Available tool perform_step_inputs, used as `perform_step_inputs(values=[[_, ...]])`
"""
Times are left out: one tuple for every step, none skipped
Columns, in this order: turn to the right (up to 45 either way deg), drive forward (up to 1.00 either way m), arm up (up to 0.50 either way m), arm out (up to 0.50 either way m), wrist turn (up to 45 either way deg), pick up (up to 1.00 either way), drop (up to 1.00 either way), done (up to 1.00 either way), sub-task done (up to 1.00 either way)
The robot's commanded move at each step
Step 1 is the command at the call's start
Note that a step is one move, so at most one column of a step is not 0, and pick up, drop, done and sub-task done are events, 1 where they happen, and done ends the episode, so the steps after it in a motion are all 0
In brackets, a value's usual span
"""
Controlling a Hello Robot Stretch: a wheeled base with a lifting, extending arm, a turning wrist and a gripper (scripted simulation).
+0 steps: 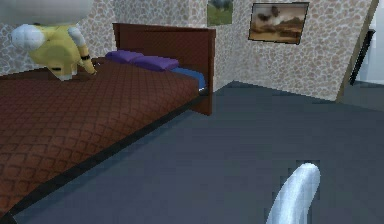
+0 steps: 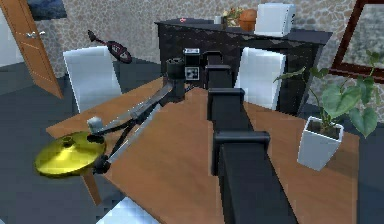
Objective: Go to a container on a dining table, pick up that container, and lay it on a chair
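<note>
Yellow shallow bowl [image 2: 68,157] is reached at the corner of the brown wooden worktop [image 2: 170,170], whether it is held by the gripper [image 2: 102,145] cannot be told, and laying on a white chair [image 2: 92,75] is left.

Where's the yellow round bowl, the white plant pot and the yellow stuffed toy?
Yellow round bowl [image 2: 69,157]: arm side view, left.
White plant pot [image 2: 320,144]: arm side view, right.
Yellow stuffed toy [image 1: 58,48]: forward view, body.

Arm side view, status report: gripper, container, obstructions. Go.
Gripper out over dining table; cannot tell if holding. Yellow bowl-like container at its far end, by table edge. White chair beyond; small white item alongside.
</note>
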Motion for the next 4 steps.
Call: perform_step_inputs(values=[[0.0,0.00,0.00,0.00,-9.0,0.00,0.00,0.00,0.00],[0.0,0.00,0.00,-0.34,0.0,0.00,0.00,0.00,0.00],[-45.0,0.00,0.00,0.00,0.0,0.00,0.00,0.00,0.00],[-45.0,0.00,0.00,0.00,0.0,0.00,0.00,0.00,0.00]])
